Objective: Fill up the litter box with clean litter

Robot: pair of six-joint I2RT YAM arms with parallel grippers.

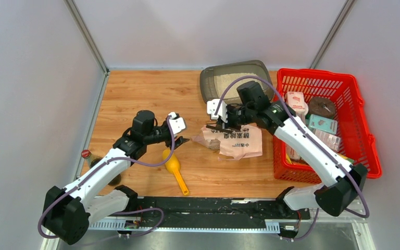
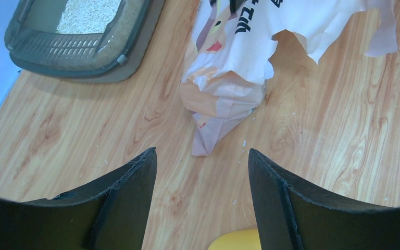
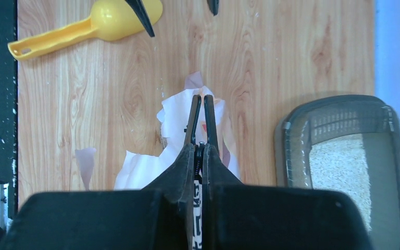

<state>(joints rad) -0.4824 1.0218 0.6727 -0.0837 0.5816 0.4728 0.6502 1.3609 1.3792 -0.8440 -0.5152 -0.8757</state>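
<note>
litter box (image 1: 204, 83), long axis left-right; clean litter (image 3: 339, 174) inside

Bright, even light from overhead fills the white-walled booth. Shadows are soft and short: the litter box (image 2: 78, 52) and the paper bag (image 2: 224, 99) each lay a faint dark edge on the wooden table (image 2: 317, 130). The top view is sharp throughout. In the wrist views the wood grain is crisp, while the left gripper (image 2: 202, 153) and right gripper (image 3: 202, 99) loom dark and slightly soft near the lens.
</note>
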